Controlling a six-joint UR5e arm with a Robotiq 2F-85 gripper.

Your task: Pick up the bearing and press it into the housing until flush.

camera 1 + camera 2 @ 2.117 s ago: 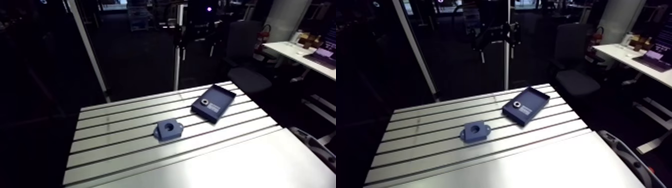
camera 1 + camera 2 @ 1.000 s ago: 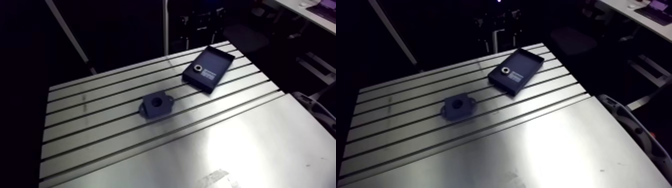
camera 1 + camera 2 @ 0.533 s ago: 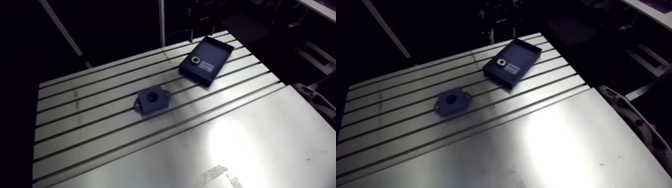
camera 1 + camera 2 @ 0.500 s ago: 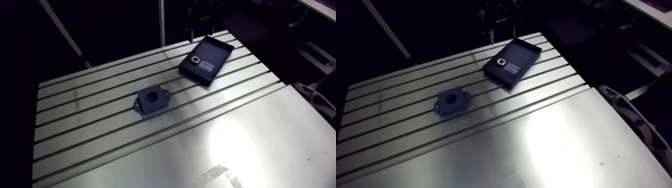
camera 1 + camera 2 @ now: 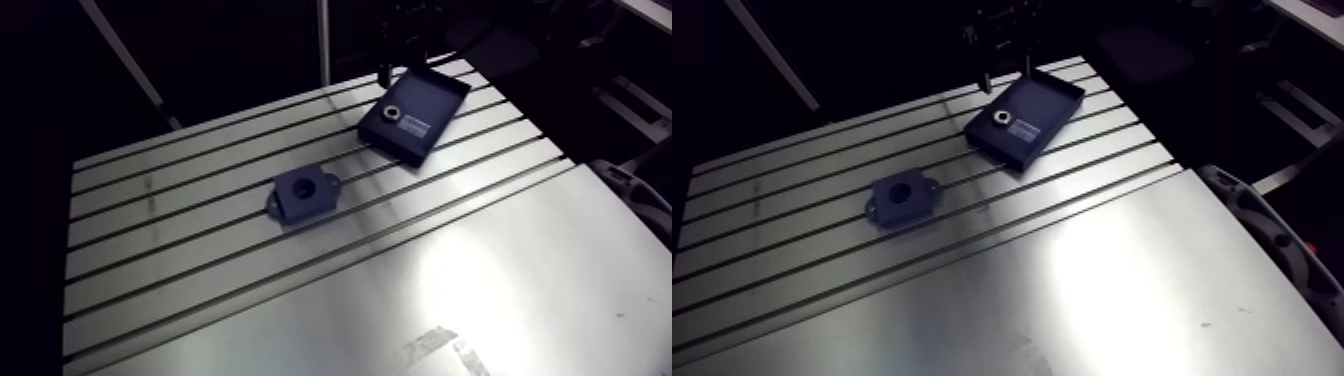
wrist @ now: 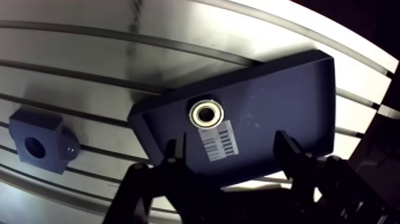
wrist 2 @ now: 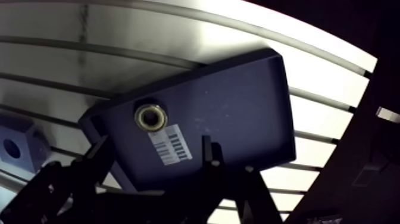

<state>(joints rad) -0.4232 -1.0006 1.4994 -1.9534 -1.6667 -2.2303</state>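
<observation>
A small metal ring, the bearing (image 6: 206, 112), lies in a shallow dark blue tray (image 6: 280, 101) near one corner, beside a white barcode label. The dark blue housing (image 5: 300, 192), a block with a round bore and side ears, sits on the slotted table, apart from the tray. My gripper (image 6: 231, 148) hovers over the tray, open, with nothing between its fingers (image 6: 175, 152). The bearing lies just ahead of the fingertips, nearer one finger. In the arm view the gripper (image 5: 1004, 72) hangs above the tray's far end.
The slotted aluminium table (image 5: 200, 260) carries only the tray and the housing. A smooth plate (image 5: 480, 290) covers its near part. The tray sits near the table's far right edge, with dark floor beyond.
The arm view has shifted with the arm. The gripper now shows lower over the tray's far end. Tray, bearing and housing lie where they were.
</observation>
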